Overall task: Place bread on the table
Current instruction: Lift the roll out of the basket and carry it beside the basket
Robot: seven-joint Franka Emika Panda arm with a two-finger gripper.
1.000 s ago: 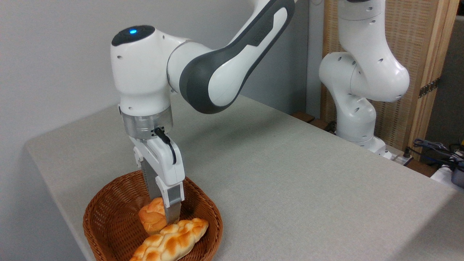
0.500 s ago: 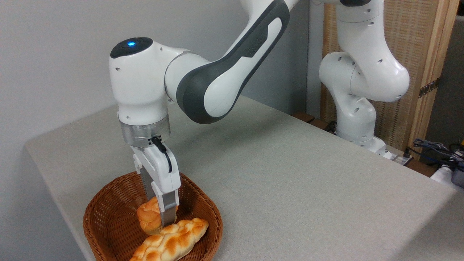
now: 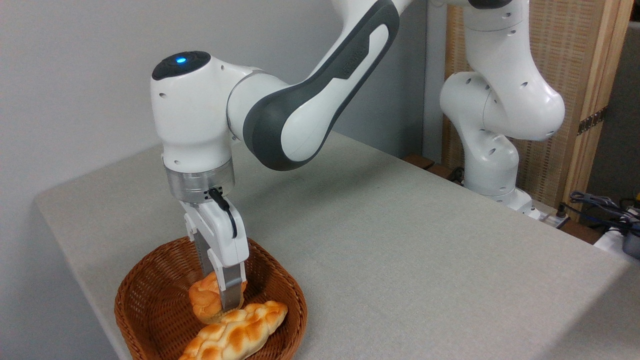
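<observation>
Grey-beige bench [image 3: 400, 260] carried, near its front-left corner, a wicker basket [image 3: 150, 300] where the pincer [image 3: 222, 302] pinched the bun [image 3: 205, 300], still resting beside the braided loaf [image 3: 240, 335], so the lift-out had not begun.

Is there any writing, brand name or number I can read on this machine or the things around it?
Arm: raised lettering on the dark grey panel, too blurred to read.
Basket, breads, table: no text.
Nothing else legible.
</observation>
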